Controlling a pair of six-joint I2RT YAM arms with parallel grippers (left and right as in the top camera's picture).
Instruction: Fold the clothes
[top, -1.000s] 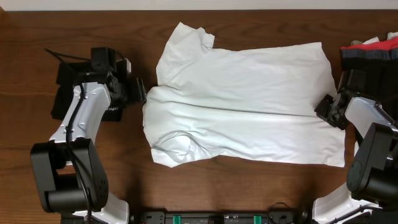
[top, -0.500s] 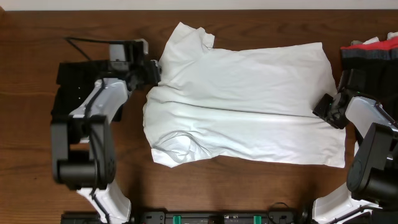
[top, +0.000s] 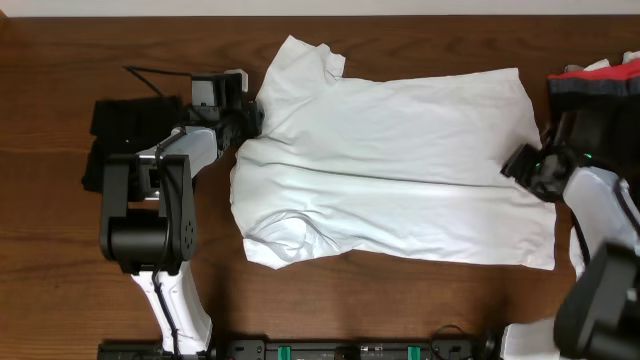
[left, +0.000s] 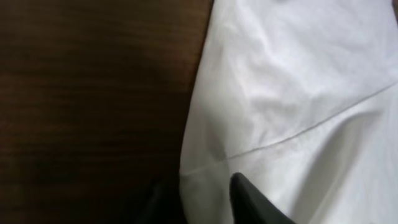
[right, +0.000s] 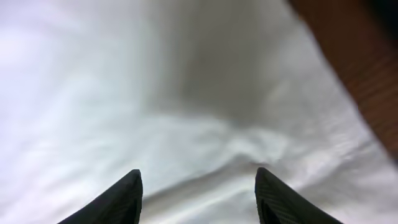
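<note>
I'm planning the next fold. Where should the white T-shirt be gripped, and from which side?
Probably pinch the white T-shirt at its two short ends: the left edge from the left, the hem from the right. It lies flat and sideways, so those edges can be lifted.

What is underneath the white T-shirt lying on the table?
Only the brown wooden table shows around the edges of the white T-shirt. Whatever lies beneath the fabric itself is covered and cannot be seen from any view.
</note>
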